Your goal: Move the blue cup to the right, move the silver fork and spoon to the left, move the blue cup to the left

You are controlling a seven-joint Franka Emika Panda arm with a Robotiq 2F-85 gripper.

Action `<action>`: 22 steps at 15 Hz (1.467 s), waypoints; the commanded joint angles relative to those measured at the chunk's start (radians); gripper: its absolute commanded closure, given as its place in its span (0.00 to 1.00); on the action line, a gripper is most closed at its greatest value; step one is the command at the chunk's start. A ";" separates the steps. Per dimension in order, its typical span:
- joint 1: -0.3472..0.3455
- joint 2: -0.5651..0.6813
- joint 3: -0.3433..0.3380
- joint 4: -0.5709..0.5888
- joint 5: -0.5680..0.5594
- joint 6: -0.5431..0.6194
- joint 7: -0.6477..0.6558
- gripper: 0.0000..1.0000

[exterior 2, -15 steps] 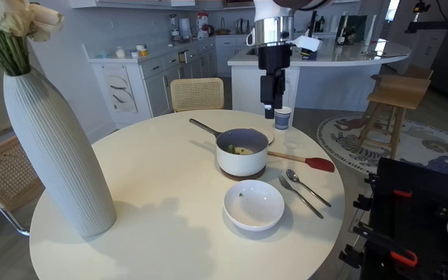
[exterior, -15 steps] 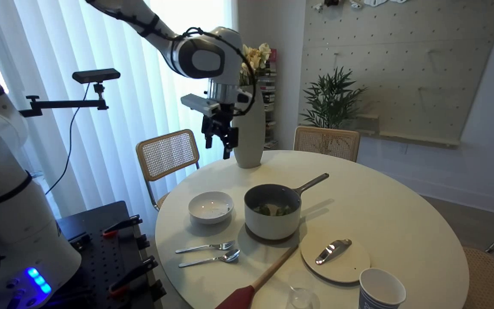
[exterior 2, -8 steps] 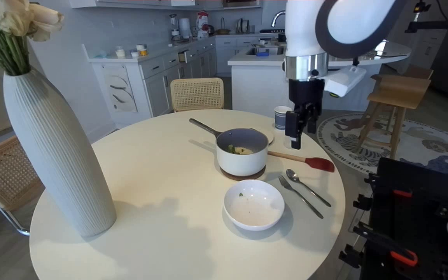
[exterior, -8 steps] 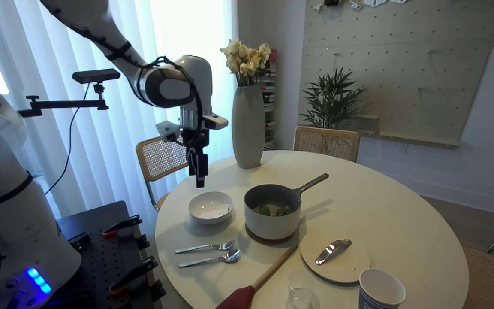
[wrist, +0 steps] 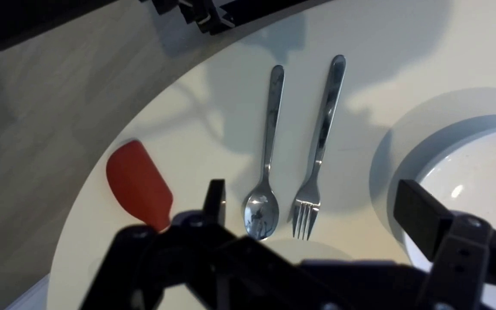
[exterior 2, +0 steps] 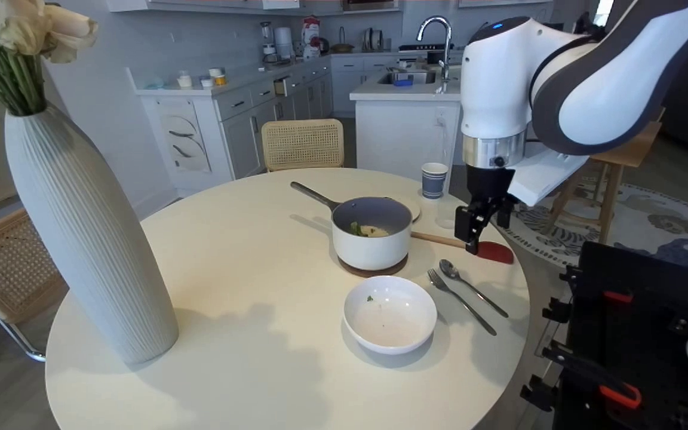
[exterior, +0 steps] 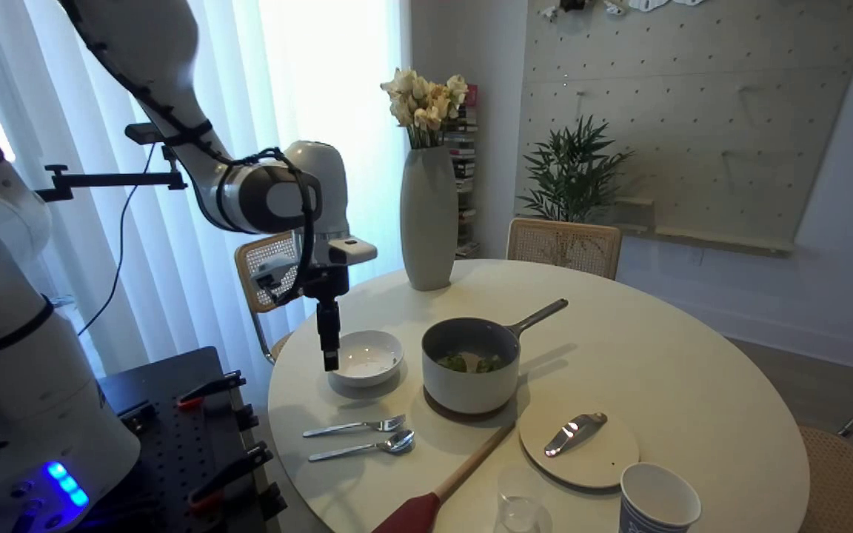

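Silver fork and spoon lie beneath a widely spread pincer

In the wrist view the pincer's two fingers stand well apart, and both the fork and the spoon show in the gap between them, down on the cream worktop. The pair lie side by side, slightly apart, spoon to the left, fork to the right. Farther left, near the worktop's edge, is the red head of a spatula; to the right, one finger hides part of the rim of a white bowl.

In both exterior views the pincer hangs above the worktop, on the side nearest the robot's base. In an exterior view the blue cup stands upright at the far right of the worktop, well apart from the pincer. A clear cup, hard to make out, shows in an exterior view to the left of the blue cup. Also there, a round pale lid with a shiny handle lies between the blue cup and the pot.

The pot, pale outside and grey inside, holds green pieces and rests on a round brown mat. The spatula's wooden handle ends just beside it. On the far side in an exterior view, a tall pale vase carries flowers, and a cane chair stands just beyond the worktop
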 commanded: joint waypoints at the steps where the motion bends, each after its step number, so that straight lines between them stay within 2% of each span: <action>1: -0.005 0.101 -0.051 0.016 -0.066 0.105 0.086 0.00; 4: 0.021 0.198 -0.113 0.047 -0.062 0.204 0.098 0.00; 9: 0.110 0.333 -0.192 0.095 0.039 0.313 0.053 0.00; 11: 0.139 0.374 -0.196 0.109 0.115 0.341 0.025 0.00; 16: 0.155 0.428 -0.153 0.106 0.339 0.388 -0.089 0.00; 22: 0.157 0.458 -0.139 0.097 0.450 0.414 -0.174 0.00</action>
